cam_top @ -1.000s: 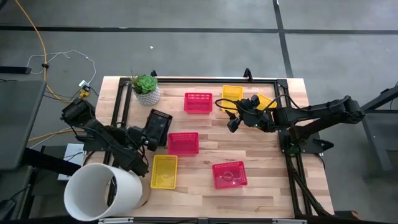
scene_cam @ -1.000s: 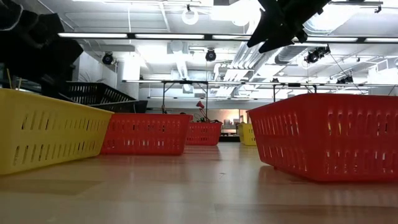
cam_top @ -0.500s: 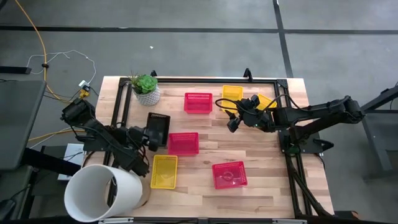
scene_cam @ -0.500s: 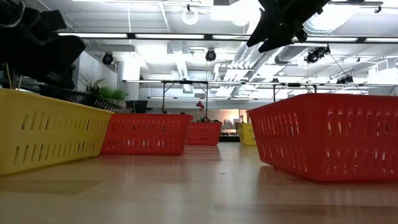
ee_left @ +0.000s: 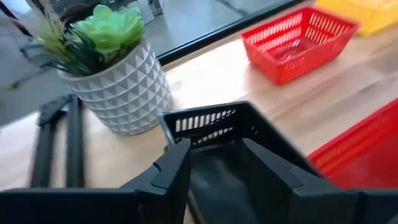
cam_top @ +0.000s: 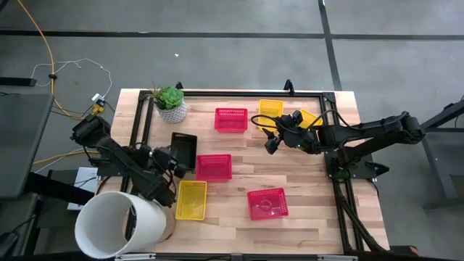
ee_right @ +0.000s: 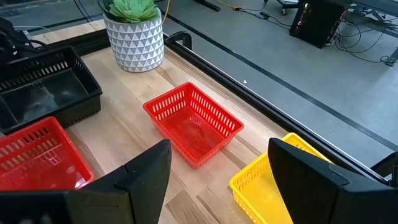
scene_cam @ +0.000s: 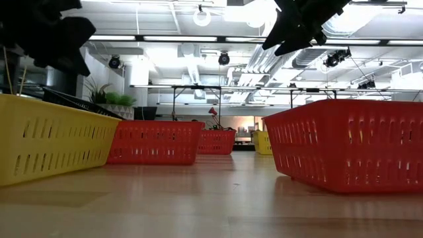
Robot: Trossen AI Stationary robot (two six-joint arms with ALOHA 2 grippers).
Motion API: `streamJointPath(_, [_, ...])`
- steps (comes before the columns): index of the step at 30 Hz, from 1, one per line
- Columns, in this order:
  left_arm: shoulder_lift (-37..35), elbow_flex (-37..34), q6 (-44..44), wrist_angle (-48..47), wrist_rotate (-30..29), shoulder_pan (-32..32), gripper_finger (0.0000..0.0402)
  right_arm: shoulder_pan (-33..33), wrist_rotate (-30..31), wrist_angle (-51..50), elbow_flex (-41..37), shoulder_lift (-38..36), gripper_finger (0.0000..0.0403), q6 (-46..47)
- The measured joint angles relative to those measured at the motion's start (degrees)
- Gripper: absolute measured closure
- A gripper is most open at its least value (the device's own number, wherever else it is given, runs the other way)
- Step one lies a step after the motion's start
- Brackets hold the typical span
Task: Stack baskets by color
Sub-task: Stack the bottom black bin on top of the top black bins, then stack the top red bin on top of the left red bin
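Baskets look light and thin-walled, stiff enough at the rim but flexing at the latticed sides, smooth plastic so a shallow pinch may slip; best hold is over one short rim wall, one finger inside, one outside. Black basket (cam_top: 183,148) sits on the wooden table (cam_top: 304,225) near the left side, between the potted plant (cam_top: 171,104) and the yellow basket (cam_top: 191,199), just beside a red basket (cam_top: 214,167). Left gripper (cam_top: 164,162) is at the black basket's near end; in the left wrist view its fingers stand part-open, above the basket and clear of its rim, nothing clamped that I can see. Right gripper (cam_top: 274,139) hovers mid-table, jaws wide and empty, to the right of the far red basket (ee_right: 193,121). Another red basket (cam_top: 267,203) sits toward the front, two more yellow ones (cam_top: 270,109) at the back right, the farther one partly under the right arm. White bucket (cam_top: 119,225) fills the front-left corner and hides the table edge there. Low view shows basket walls and dark arm shapes overhead; black basket barely peeks behind the yellow one. Whether the black basket is a single one or several nested: can't tell. Basket count falls short of nine in view.
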Motion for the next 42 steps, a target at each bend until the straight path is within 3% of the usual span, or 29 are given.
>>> streamJointPath(4, [-1.3, 0.2, 7.0, -0.4, 2.3, 2.5, 0.0305, 0.0, 0.0, 0.0, 0.0, 0.0, 0.0147, 0.0])
streamJointPath(7, [-2.1, -0.7, 8.7, -0.5, 0.2, 3.5, 0.0372, 0.0, 0.2, 0.0, 0.0, 0.0, 0.0147, 0.0])
streamJointPath(9, [-2.8, -1.7, 8.3, -0.4, -2.6, 3.7, 0.0391, 0.0, 0.2, 0.0, 0.0, 0.0, 0.0147, 0.0])
streamJointPath(19, [-11.4, -12.4, 9.4, 4.7, -5.6, 2.7, 0.0401, 0.0, 0.2, 0.0, 0.0, 0.0, 0.0147, -0.5])
streamJointPath(30, [-21.7, -20.5, 35.7, 21.5, -7.6, 2.4, 0.0401, 0.0, 1.1, 0.0, 0.0, 0.0, 0.0147, -0.5])
streamJointPath(42, [-26.5, -25.8, 51.9, 34.7, -4.2, 2.4, 0.0401, 0.0, 1.1, -0.2, 0.0, 0.0, 0.0147, -0.5])
